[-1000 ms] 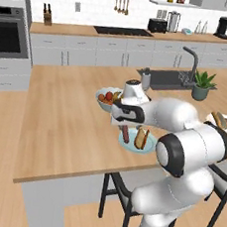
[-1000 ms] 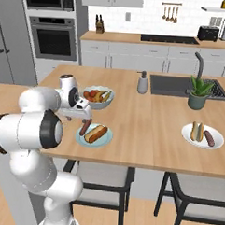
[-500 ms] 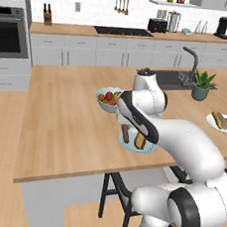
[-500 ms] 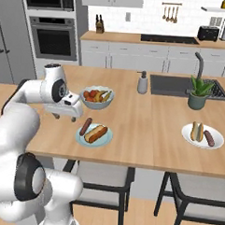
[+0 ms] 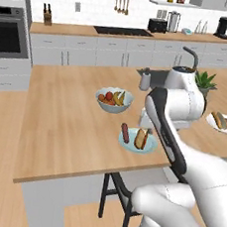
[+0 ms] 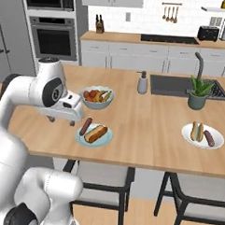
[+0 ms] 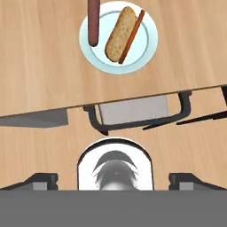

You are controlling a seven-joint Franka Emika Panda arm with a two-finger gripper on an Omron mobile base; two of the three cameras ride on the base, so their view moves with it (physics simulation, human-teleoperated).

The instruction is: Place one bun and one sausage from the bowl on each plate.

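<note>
with a bun [image 7: 120, 34] and a sausage [image 7: 93, 22] lying on the pale blue plate [image 7: 148, 42], looks close to finished rather than mid-pick. holds nothing in the gripper [image 7: 113, 181]: jaws spread wide, fingertips [image 7: 44, 179] far apart with only floor and the robot's own white base between them.

seen from the right base view, hangs the gripper [image 6: 62, 115] low over the counter, near the fruit bowl [image 6: 97, 103] and off to its left. puts the pale blue plate [image 6: 80, 140] just in front of the fruit bowl, toward the counter's near edge, and so to the right of the hand and close by. in the hand view, sets that plate ahead of the fingertips, toward the top.

runs the bun's long axis diagonally on the plate in the hand view, lower left to upper right; runs the sausage's long axis nearly straight up that view, beside the bun, one end past the rim.

places the white plate [image 6: 217, 133] well apart from the fruit bowl, far to its right, in front of the sink, carrying its own bun [image 6: 196, 131] and sausage [image 6: 209, 137], side by side.

judging by both loaded plates, needs no further reach.
</note>
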